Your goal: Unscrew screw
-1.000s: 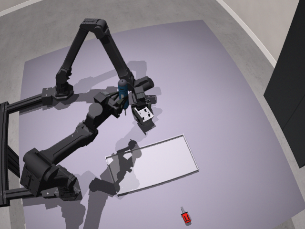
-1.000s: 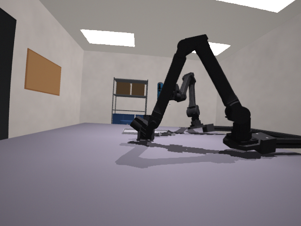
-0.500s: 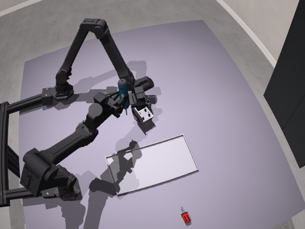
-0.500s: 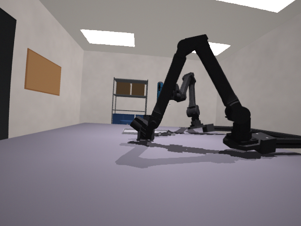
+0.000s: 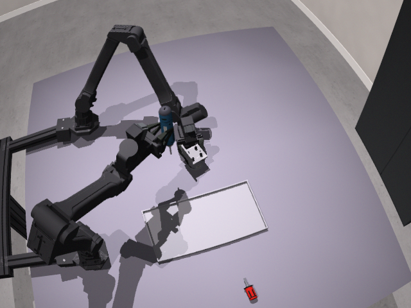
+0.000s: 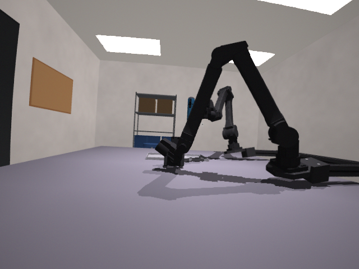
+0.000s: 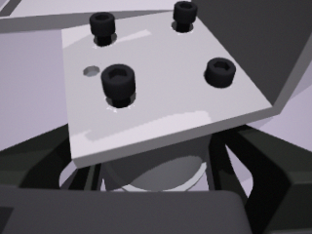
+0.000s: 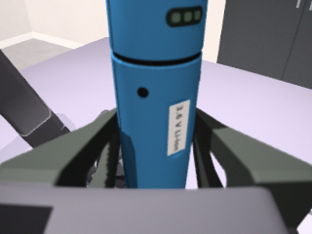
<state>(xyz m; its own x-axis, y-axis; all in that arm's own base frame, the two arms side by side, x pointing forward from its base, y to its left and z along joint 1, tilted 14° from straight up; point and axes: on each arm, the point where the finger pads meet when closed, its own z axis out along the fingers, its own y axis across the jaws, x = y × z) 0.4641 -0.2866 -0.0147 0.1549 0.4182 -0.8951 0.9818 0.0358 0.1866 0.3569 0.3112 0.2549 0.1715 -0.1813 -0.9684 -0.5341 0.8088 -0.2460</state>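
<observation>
The joint module stands on the table with a white bracket on top. Three black screws stand raised; a fourth screw sits lower. My left gripper is shut on the module's body below the bracket. My right gripper is shut on the dark blue electric screwdriver and holds it upright in the air. Its tip is just left of the bracket, clear of the screws.
A flat white-rimmed tray lies in front of the module. A small red screwdriver lies near the table's front edge. A dark cabinet stands off the table's right side. A shelf stands at the far wall.
</observation>
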